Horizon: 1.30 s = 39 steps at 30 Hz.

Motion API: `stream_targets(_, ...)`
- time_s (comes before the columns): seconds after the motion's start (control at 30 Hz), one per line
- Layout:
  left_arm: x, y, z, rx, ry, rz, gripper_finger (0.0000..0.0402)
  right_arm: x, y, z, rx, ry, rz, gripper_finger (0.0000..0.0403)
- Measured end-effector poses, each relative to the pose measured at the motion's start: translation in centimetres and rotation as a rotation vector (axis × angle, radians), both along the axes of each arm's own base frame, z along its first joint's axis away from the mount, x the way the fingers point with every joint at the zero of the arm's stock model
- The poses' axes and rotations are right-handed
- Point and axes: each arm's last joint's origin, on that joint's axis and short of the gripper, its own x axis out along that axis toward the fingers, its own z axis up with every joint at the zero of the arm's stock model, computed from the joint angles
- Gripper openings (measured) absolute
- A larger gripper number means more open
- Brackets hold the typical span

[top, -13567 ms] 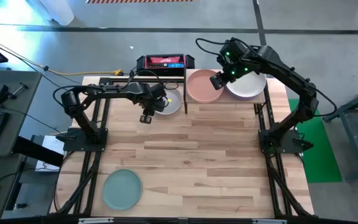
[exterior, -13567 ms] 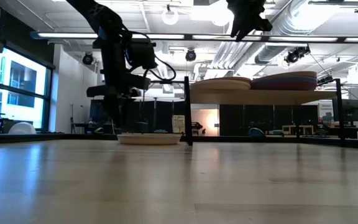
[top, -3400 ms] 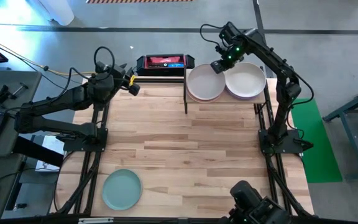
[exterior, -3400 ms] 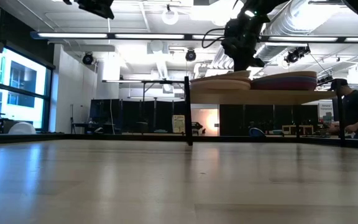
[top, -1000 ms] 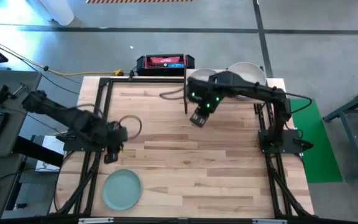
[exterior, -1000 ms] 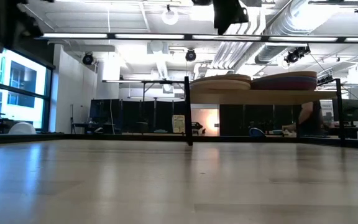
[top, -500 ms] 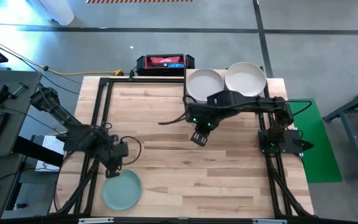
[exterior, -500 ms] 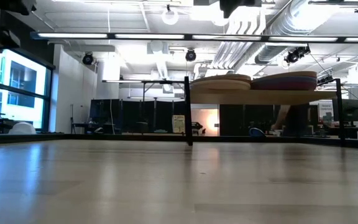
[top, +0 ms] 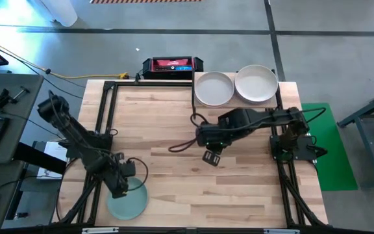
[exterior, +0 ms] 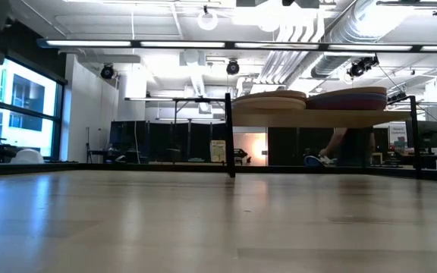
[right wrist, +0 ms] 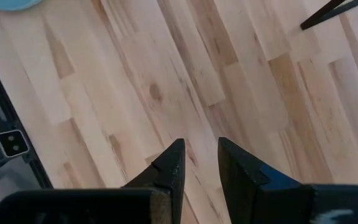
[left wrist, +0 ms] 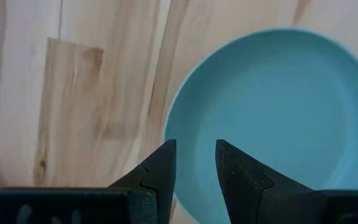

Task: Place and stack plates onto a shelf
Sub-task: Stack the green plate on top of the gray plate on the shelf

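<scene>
The teal-green plate [top: 130, 201] lies flat on the table near its near left corner; it also fills part of the left wrist view [left wrist: 278, 118]. My left gripper [top: 119, 186] hovers over that plate's far-left rim, open by a narrow gap [left wrist: 194, 163], one finger to each side of the rim. My right gripper [top: 211, 156] hangs over bare wood at mid-table, open by a narrow gap [right wrist: 199, 163]. The shelf [top: 193, 104] stands at the far right with two plate stacks on it, a pale one [top: 213, 88] and a grey-white one [top: 256, 83], both seen edge-on in the low view [exterior: 270, 99].
A black box with a lit screen [top: 172, 64] sits at the far edge. Black frame rails [top: 102, 117] run along the left and right sides of the table. A person [exterior: 340, 148] moves in the room behind the shelf. Bare wood lies between the two grippers.
My left gripper has swung from the table's left side toward the near edge and come over the teal-green plate. My right gripper has drawn away from the shelf toward the near edge, to mid-table. One plate has gone from the far side of the table onto a stack on the shelf; the other plates have stayed where they were.
</scene>
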Motion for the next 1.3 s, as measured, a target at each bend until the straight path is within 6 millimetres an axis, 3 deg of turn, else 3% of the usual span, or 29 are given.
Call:
stream_targets(0.53,-0.1,-1.9,-3.5,0.128,0.138,-0.045,0.0104,-0.3,1.1,0.0,-0.027,-0.003,-0.014,0.0075)
stream_targets(1.3,1.0,-1.6,-6.5,0.243,0.264,-0.041,0.0104,-0.3,1.1,0.0,-0.034,-0.01,-0.02,0.0075)
